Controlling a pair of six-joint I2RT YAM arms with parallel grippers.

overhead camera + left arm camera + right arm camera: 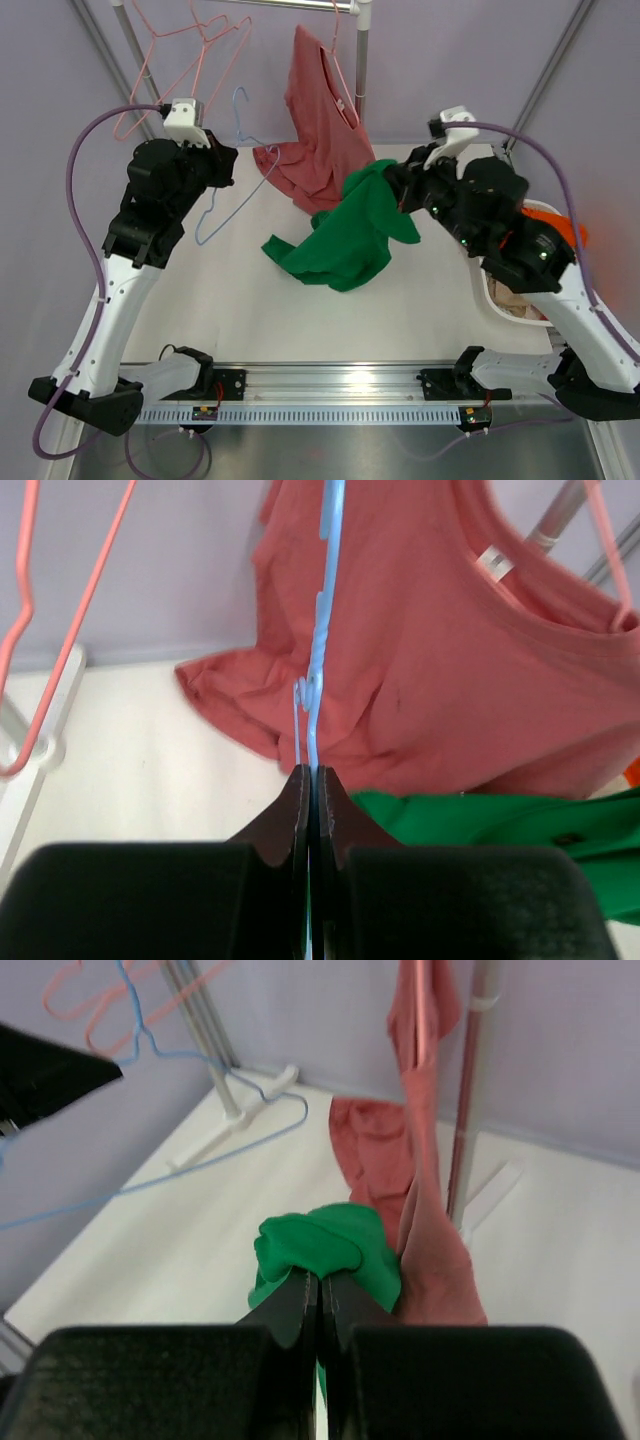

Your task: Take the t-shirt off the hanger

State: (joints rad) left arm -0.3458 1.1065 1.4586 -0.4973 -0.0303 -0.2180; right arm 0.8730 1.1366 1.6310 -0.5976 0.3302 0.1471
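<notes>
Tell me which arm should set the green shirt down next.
Right. The right hand is shut on the green shirt, and the white bin lies just beside that arm. The left hand is busy, shut on the blue hanger, away from the bin.

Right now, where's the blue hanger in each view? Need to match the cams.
Top external: blue hanger left of centre, pinched in the left gripper.
Left wrist: blue hanger runs as a near-vertical wire up the middle, rising from the shut gripper.
Right wrist: blue hanger is a thin wire looping across the upper left.
Shared landmark: the red t-shirt hanging on the rack.
</notes>
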